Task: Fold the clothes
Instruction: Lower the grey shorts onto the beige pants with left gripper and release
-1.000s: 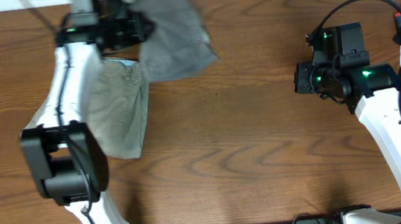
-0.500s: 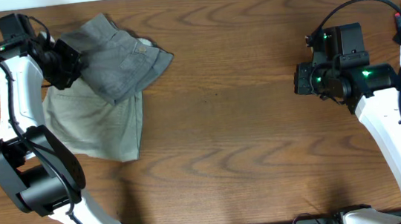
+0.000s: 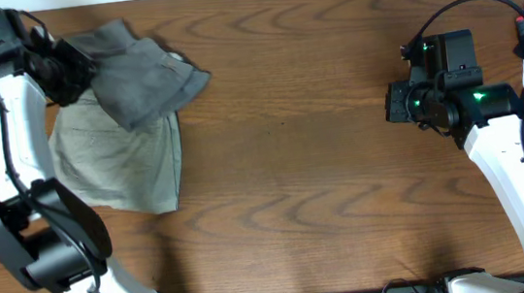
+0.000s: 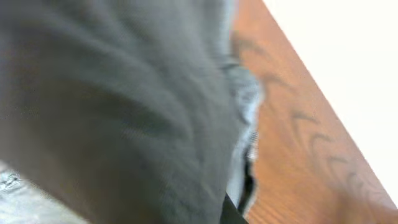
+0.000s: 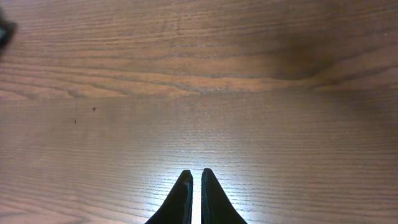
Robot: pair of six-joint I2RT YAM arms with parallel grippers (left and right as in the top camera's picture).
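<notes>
Left gripper is clenched on the bunched edge of the grey trousers at the far left corner of the table, and cloth fills its wrist view. Those trousers drape over the top of the khaki trousers, which lie flat. Right gripper hangs empty over bare wood, fingers pinched almost together

We log grey trousers, blurred, filling left and centre, folds running diagonally, brown table at right, white surface beyond its edge.
</notes>
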